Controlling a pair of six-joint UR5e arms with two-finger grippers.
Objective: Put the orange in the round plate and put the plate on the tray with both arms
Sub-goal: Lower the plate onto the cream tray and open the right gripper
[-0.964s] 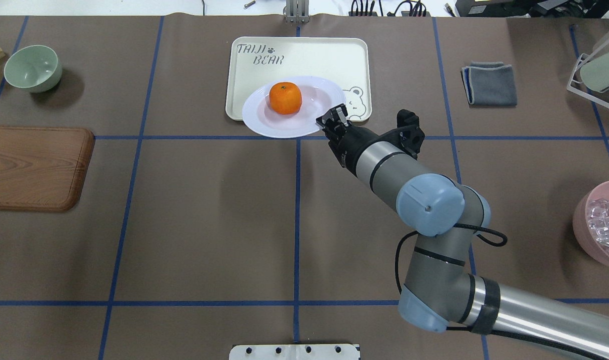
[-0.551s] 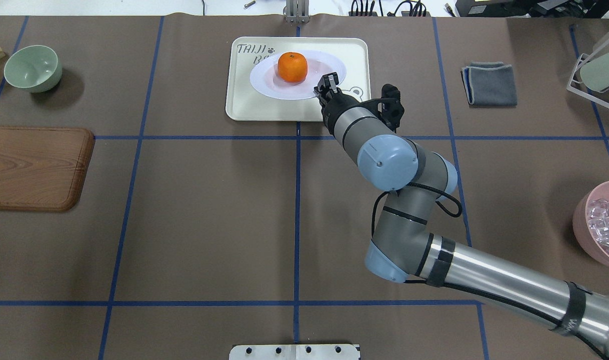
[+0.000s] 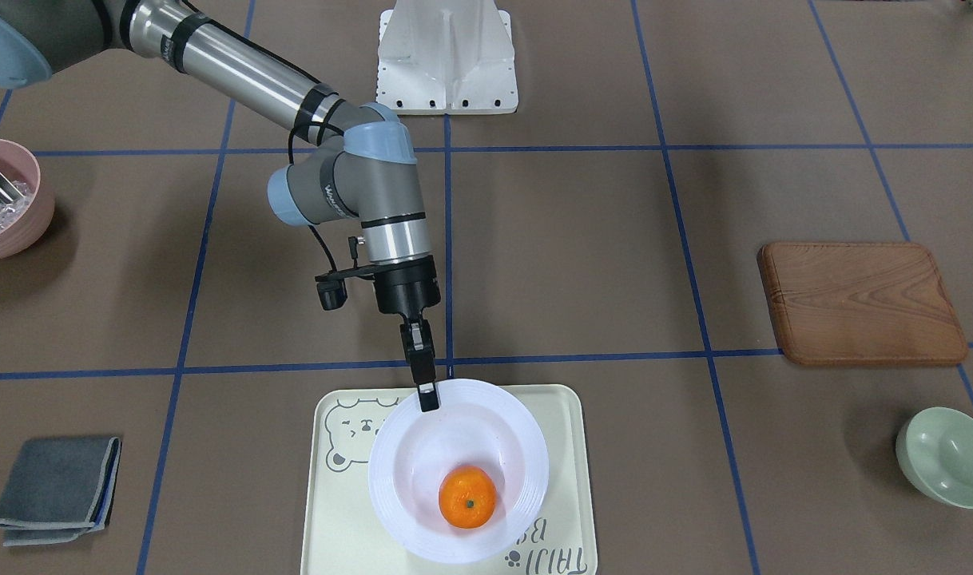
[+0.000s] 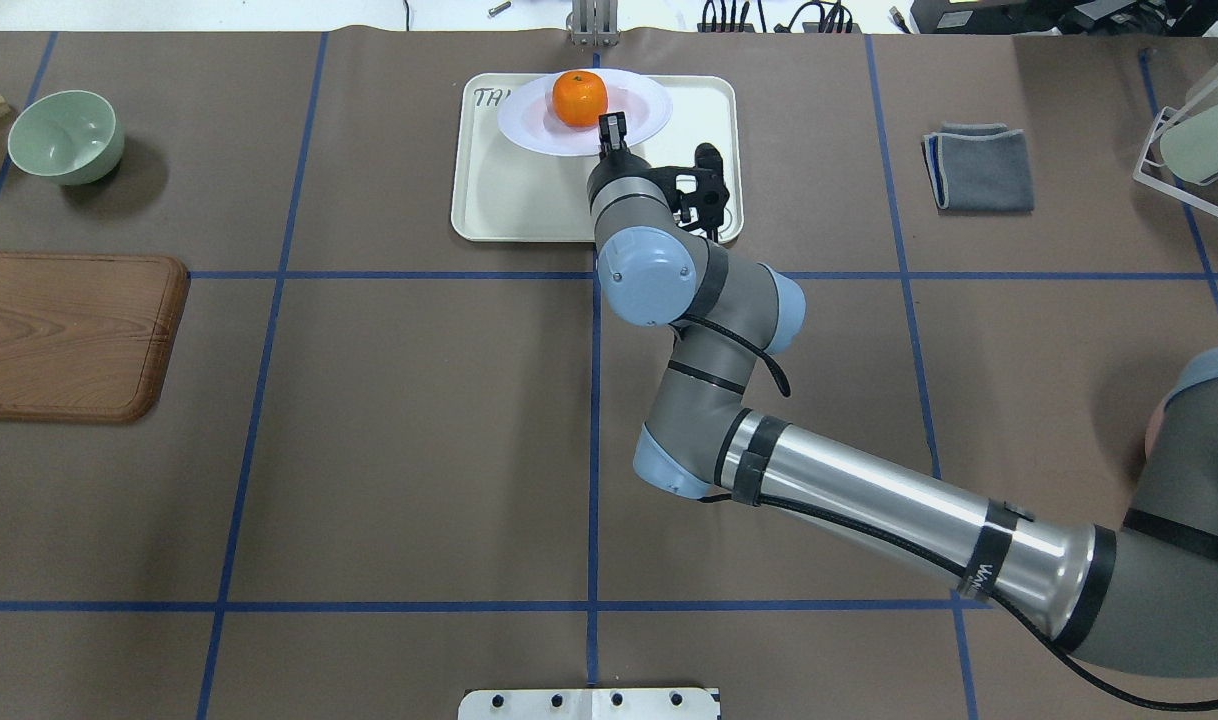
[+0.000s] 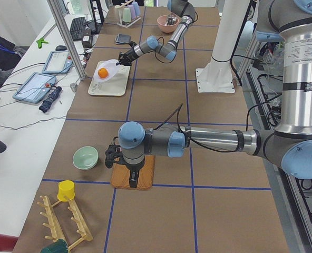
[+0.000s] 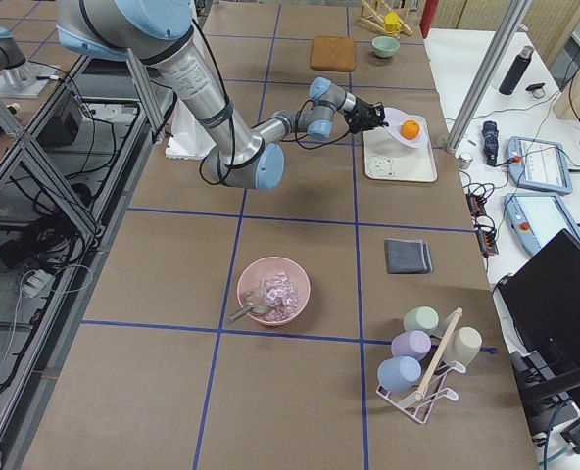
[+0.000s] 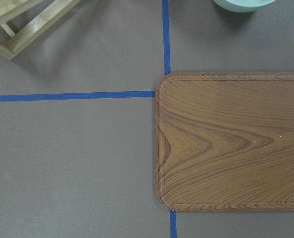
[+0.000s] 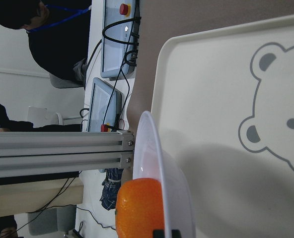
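Both jaws of our right gripper [image 3: 428, 397] clamp the round plate [image 3: 498, 423] by its rim in the front view, with the orange [image 3: 467, 498] just beyond them. Overhead, the tray [image 4: 489, 200] lies beneath them. From the left end, our left gripper [image 5: 133, 182] hangs over the wooden board [image 5: 148, 174], and we cannot tell how its jaws stand.

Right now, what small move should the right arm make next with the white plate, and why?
Probably lower it straight down. The right gripper pinches the rim of the glossy white round plate, which holds the small bright orange and hangs above the cream rectangular tray, not resting on it.
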